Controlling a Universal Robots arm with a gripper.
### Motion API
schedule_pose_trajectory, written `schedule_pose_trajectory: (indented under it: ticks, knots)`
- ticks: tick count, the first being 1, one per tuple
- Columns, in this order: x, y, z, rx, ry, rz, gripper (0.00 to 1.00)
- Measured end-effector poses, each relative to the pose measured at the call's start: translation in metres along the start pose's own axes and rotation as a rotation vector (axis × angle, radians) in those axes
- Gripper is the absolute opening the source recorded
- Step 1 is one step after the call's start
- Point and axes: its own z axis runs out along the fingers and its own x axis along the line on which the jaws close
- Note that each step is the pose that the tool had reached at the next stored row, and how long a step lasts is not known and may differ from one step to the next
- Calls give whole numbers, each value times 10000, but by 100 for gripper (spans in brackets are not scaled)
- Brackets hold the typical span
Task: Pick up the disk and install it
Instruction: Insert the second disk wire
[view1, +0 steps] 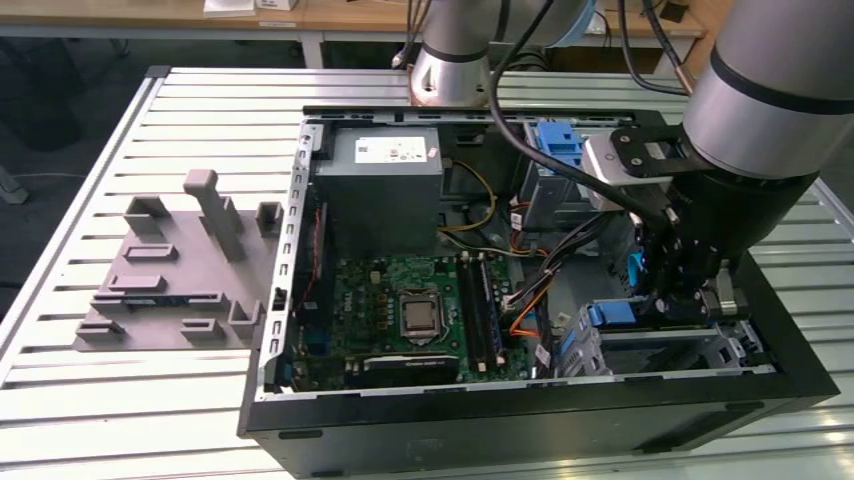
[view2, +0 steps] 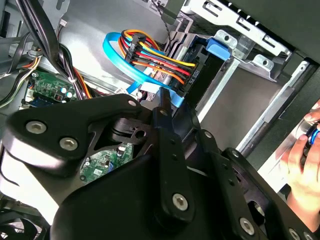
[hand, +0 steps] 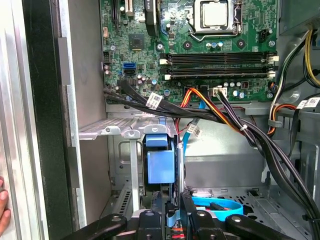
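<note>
The disk (hand: 161, 167) stands on edge right in front of my gripper (hand: 172, 210), its blue carrier frame facing me, seated in the metal drive bay (hand: 112, 131) of the open computer case (view1: 534, 420). In the first wrist view my two fingers reach to the near edge of the carrier and flank it closely; whether they clamp it or merely touch it I cannot tell. In the exterior view my gripper (view1: 681, 290) hangs down into the case corner, with a blue carrier part (view1: 611, 314) just beside it.

Beyond the bay, past my fingertips, lies one green motherboard (hand: 200, 45) with one processor socket (hand: 216, 14) and two long memory slots (hand: 215, 59). A bundle of black cables (hand: 150, 100) crosses between the bay and the board, and one flat light-blue data cable (view2: 120, 57) loops near a fan of red, yellow and orange wires (view2: 160, 62). One grey power supply (view1: 380, 180) sits at the far end of the case.

Outside the case, on the slatted table (view1: 134, 400), stands one grey slotted plastic stand (view1: 174, 270), well apart from me. A person's hand (view2: 305, 160) shows at the case's edge in the second wrist view.
</note>
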Motion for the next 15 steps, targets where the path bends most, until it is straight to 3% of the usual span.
schedule_pose_trajectory:
  ticks: [15]
  knots:
    - [1, -8, -69, 0, 0, 0, 29]
